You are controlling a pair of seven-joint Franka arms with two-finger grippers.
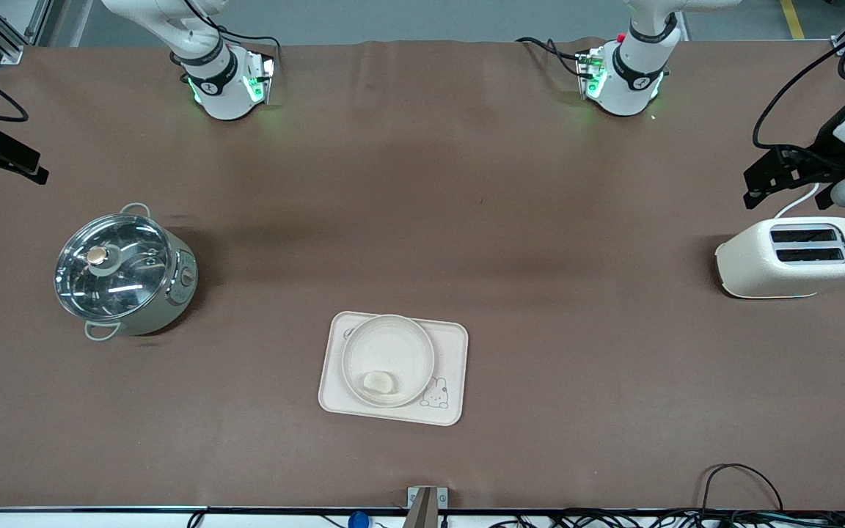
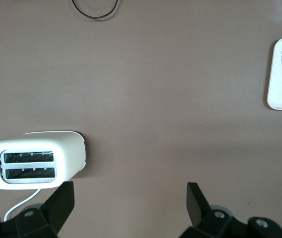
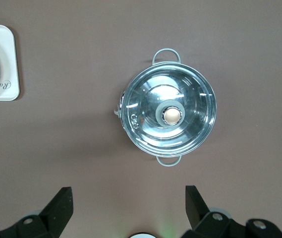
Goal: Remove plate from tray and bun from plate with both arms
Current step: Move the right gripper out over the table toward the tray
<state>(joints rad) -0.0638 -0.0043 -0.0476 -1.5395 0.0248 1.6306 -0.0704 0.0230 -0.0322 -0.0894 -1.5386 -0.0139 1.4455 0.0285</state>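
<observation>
The right gripper (image 3: 126,208) hangs high over the table (image 1: 422,183) at the right arm's end, jaws spread wide and empty, with the lidded pot (image 1: 123,271) below it; a descent started carelessly from here could clip the pot's glass lid or its knob.

Toward the middle, nearer the front camera than the pot, the tray (image 1: 452,367) lies flat with the plate (image 1: 387,359) resting on it, set toward the right arm's end of the tray and almost reaching two of its edges; the bun (image 1: 380,380) sits inside the plate near the rim closest to the camera. The plate's rim is shallow and smooth — a pinch taken too lightly could let it slide out, and a pinch taken too low could catch the tray as well and drag both. Lifting the plate at a tilt would probably roll the bun off; the bun itself looks soft, so a hard squeeze might crush it. Both arms must reach into this one small area, and so might collide.

The left gripper (image 2: 131,208) waits over the table at the left arm's end, just by the toaster (image 1: 793,257), jaws apart and holding nothing; a sweep toward the tray could brush the toaster or its cord.
</observation>
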